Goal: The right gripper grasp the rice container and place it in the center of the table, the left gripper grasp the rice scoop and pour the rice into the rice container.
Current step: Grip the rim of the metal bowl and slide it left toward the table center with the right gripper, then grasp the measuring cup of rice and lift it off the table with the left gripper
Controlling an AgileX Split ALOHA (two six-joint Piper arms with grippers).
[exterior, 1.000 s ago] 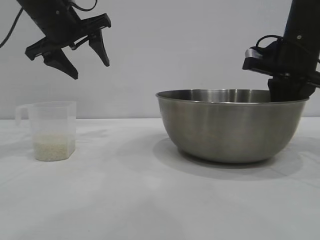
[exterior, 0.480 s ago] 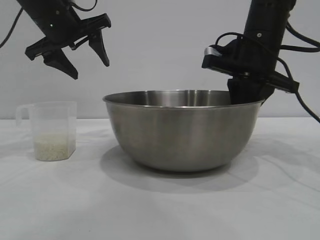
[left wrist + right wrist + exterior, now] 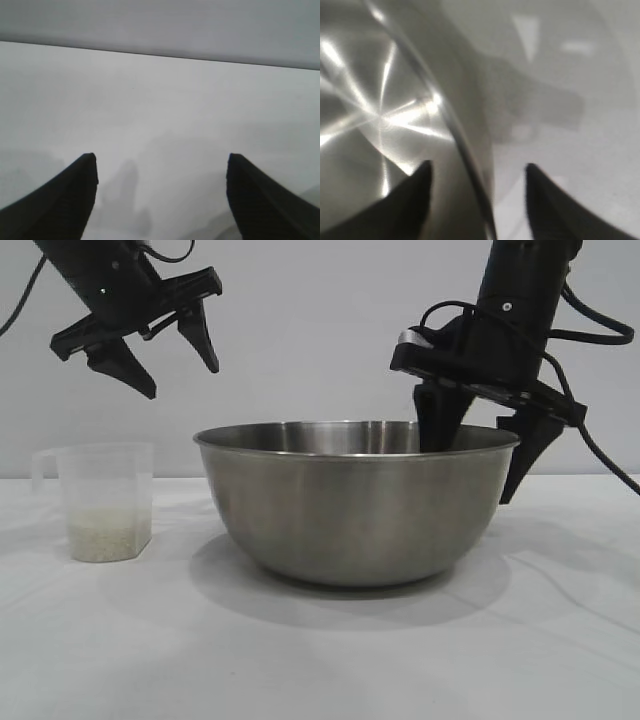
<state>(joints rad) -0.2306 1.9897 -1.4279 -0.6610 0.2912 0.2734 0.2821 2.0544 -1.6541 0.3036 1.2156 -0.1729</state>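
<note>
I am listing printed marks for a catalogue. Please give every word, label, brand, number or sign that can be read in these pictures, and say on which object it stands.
None: no readable text in any view.
Steel bowl: plain, no mark.
Clear plastic measuring cup: no scale lines or numbers can be made out.
Both grippers and the white table: no label visible.

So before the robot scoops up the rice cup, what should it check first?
1. Rice container sits mid-table: ok.
2. Right gripper has let go, fingers open astride the rim: ok.
3. Right gripper clear of the bowl: not ok, one finger is inside.
4. Left gripper open: ok.
5. Rice scoop upright, rice inside: ok.
6. Left gripper at the scoop's handle: not ok, it hangs above.
</note>
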